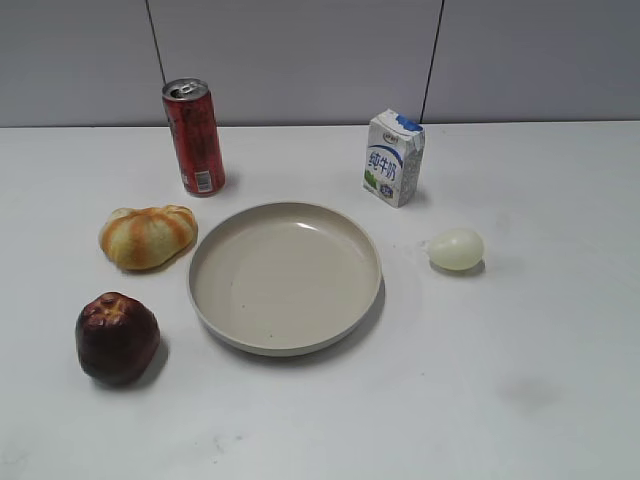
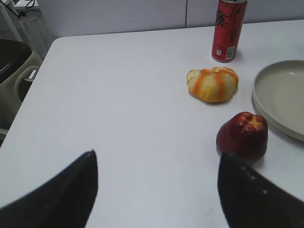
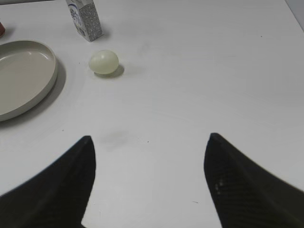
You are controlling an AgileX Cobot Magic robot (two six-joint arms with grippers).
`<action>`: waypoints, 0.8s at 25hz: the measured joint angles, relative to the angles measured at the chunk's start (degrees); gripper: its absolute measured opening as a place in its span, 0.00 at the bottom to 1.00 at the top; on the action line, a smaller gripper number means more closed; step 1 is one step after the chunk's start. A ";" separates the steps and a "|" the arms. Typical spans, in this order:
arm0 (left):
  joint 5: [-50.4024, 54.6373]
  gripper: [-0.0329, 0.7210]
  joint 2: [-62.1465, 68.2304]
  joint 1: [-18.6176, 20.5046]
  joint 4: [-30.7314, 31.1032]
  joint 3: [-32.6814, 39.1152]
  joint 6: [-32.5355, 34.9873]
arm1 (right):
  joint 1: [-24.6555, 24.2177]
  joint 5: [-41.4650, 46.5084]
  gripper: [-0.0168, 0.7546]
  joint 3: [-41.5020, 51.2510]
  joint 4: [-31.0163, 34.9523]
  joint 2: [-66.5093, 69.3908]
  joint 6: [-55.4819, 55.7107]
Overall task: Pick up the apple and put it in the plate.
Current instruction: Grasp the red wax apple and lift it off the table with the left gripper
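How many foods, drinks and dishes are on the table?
Foods: 3 (dark maroon glossy apple, orange-striped bread roll, pale yellowish egg-shaped object)
Drinks: 2 (tall red can, small white-and-blue milk carton)
Dishes: 1 (round beige plate)
Total: 6

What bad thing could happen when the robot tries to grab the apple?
The apple is round, glossy and lumpy, so it might slip or roll out of the left tool, which is open and not yet around it. The bread roll sits close behind, so a reach too far could bump it. The plate rim is raised; carried low, the apple could knock it.
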 joint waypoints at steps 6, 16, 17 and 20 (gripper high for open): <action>0.00 0.83 0.00 0.00 0.00 0.00 0.00 | 0.00 0.00 0.76 0.00 0.00 0.00 0.00; 0.00 0.83 0.00 0.00 0.00 0.00 0.00 | 0.00 0.00 0.76 0.00 0.00 0.00 0.00; 0.00 0.83 0.00 0.00 0.00 0.00 0.00 | 0.00 0.00 0.76 0.00 0.00 0.00 0.00; 0.00 0.83 0.00 0.00 0.00 0.00 0.00 | 0.00 0.00 0.76 0.00 0.00 0.00 0.00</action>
